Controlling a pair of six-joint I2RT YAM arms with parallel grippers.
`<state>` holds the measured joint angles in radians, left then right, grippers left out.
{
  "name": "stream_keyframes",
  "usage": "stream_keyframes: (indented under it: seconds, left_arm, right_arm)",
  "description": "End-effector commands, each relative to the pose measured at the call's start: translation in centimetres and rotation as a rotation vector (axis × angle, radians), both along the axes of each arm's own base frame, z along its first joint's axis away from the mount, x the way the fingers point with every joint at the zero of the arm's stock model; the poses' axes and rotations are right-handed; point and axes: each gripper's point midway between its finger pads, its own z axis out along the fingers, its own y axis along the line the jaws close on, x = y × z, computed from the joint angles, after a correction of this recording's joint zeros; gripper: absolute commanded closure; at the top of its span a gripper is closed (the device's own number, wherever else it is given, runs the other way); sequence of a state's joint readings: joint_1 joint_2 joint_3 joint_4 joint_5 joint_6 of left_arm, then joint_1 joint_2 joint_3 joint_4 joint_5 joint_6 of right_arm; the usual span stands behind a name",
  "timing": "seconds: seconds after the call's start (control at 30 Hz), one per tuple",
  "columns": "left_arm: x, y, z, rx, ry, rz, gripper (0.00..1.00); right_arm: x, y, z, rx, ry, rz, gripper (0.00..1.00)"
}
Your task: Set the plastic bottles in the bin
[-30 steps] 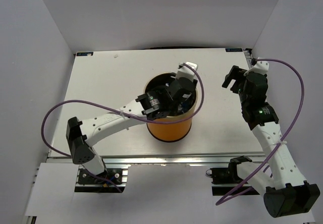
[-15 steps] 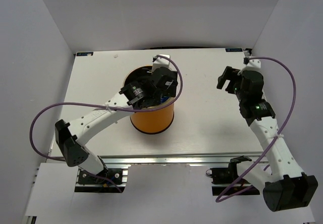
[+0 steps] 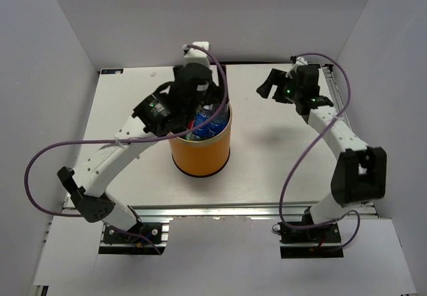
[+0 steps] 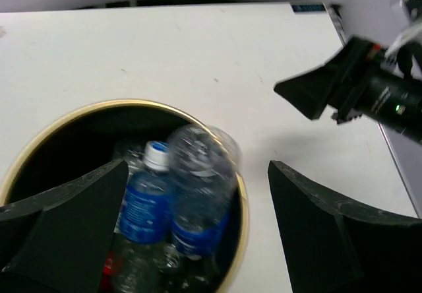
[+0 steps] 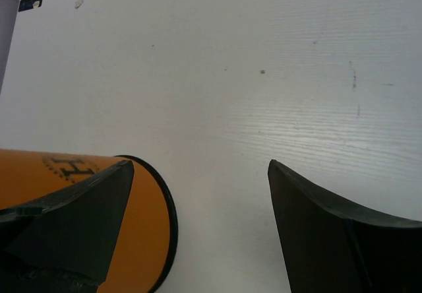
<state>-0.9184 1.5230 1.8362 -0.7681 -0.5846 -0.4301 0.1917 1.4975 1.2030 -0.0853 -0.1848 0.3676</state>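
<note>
From above, the bin (image 3: 200, 155) stands mid-worktop (image 3: 280, 163) with blue-labelled bottles (image 3: 209, 123) heaped inside. The left end effector (image 3: 195, 103) hovers at its 12 o'clock rim, and the right end effector (image 3: 270, 86) sits well apart at 2 o'clock. In the left wrist view the jaws are spread and released. A blurred bottle (image 4: 198, 181) leans by the 3 o'clock rim and might topple out, or the arm might nudge the bin. In the right wrist view the jaws gape and hold nothing, with the bin at 8 o'clock.

Bin (image 3: 200, 157): mid-table (image 3: 127, 99), before my arms. Bottles (image 3: 208, 123): piled inside bin. My left gripper (image 4: 198, 164): above bin's far rim. My right gripper (image 3: 268, 87): right of bin, well apart.
</note>
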Motion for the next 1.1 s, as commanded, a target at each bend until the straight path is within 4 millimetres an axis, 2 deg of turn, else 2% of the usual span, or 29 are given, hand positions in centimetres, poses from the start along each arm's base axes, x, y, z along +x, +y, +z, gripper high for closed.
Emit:
stream_keyframes:
  seconds: [0.0, 0.03, 0.07, 0.1, 0.13, 0.17, 0.2, 0.23, 0.27, 0.3, 0.33, 0.37, 0.47, 0.53, 0.6, 0.63, 0.7, 0.73, 0.93, 1.07]
  left_arm:
    - [1.8, 4.3, 3.7, -0.096, -0.06, 0.056, 0.02]
    - [4.0, 7.1, 4.1, -0.128, -0.07, 0.118, 0.02]
    - [4.9, 8.3, 4.2, -0.162, -0.062, 0.132, 0.02]
    - [5.5, 8.6, 4.1, -0.197, -0.039, 0.084, 0.02]
    - [6.5, 9.7, 3.9, -0.215, -0.031, 0.099, 0.02]
    - [8.0, 12.5, 3.7, -0.244, -0.018, 0.168, 0.02]
    - [9.2, 13.5, 2.9, -0.249, 0.007, 0.191, 0.02]
    - [9.6, 13.9, 2.3, -0.265, 0.044, 0.175, 0.02]
    - [10.7, 16.4, 1.9, -0.3, 0.065, 0.22, 0.02]
    - [11.3, 17.3, 1.6, -0.319, 0.083, 0.217, 0.02]
    - [11.6, 17.0, 1.1, -0.359, 0.119, 0.168, 0.02]
    - [12.3, 18.8, 0.7, -0.369, 0.127, 0.202, 0.02]
    - [12.8, 21.3, -1.4, -0.383, 0.178, 0.274, 0.02]
    - [12.5, 22.3, -3.1, -0.404, 0.216, 0.299, 0.02]
    - [12.4, 22.6, -3.6, -0.426, 0.204, 0.303, 0.02]
    - [11.7, 22.9, -4.8, -0.431, 0.221, 0.311, 0.02]
    - [11.3, 22.5, -5.2, -0.462, 0.224, 0.3, 0.02]
    - [11.0, 22.5, -6.1, -0.464, 0.242, 0.302, 0.02]
    - [9.6, 22.7, -6.1, -0.463, 0.231, 0.316, 0.02]
    - [8.6, 23.0, -6.7, -0.454, 0.233, 0.327, 0.02]
  right_arm:
    - [3.0, 2.9, 0.8, 0.126, -0.016, 0.067, 0.11]
    - [3.8, 3.5, 1.7, 0.131, -0.034, 0.078, 0.11]
    - [4.3, 4.0, 1.3, 0.131, -0.022, 0.091, 0.11]
    - [5.0, 4.9, -0.4, 0.117, 0.01, 0.12, 0.11]
    - [5.0, 5.9, -1.0, 0.101, 0.036, 0.144, 0.11]
    - [5.3, 6.6, -1.4, 0.084, 0.044, 0.159, 0.1]
    - [6.2, 7.1, -1.9, 0.058, 0.063, 0.159, 0.11]
    - [6.3, 8.2, -2.3, 0.029, 0.063, 0.184, 0.11]
    - [6.6, 8.6, -2.6, 0.016, 0.068, 0.187, 0.11]
    - [7.2, 9.1, -3.2, 0.007, 0.079, 0.192, 0.1]
    - [7.2, 9.6, -3.4, 0.013, 0.09, 0.197, 0.11]
    - [7.3, 9.8, -3.7, 0.017, 0.094, 0.201, 0.11]
    - [7.5, 10.3, -4.6, 0.032, 0.119, 0.202, 0.11]
    - [7.6, 10.3, -5.1, 0.031, 0.133, 0.2, 0.11]
    - [7.5, 10.2, -5.3, 0.025, 0.139, 0.192, 0.11]
    - [7.5, 10.0, -5.4, 0.02, 0.143, 0.189, 0.11]
    - [7.3, 9.8, -5.5, 0.013, 0.144, 0.18, 0.11]
    - [7.3, 9.8, -5.5, 0.012, 0.139, 0.18, 0.1]
    - [6.6, 9.4, -5.2, 0.026, 0.129, 0.161, 0.11]
    - [6.1, 9.2, -4.7, 0.039, 0.098, 0.15, 0.11]
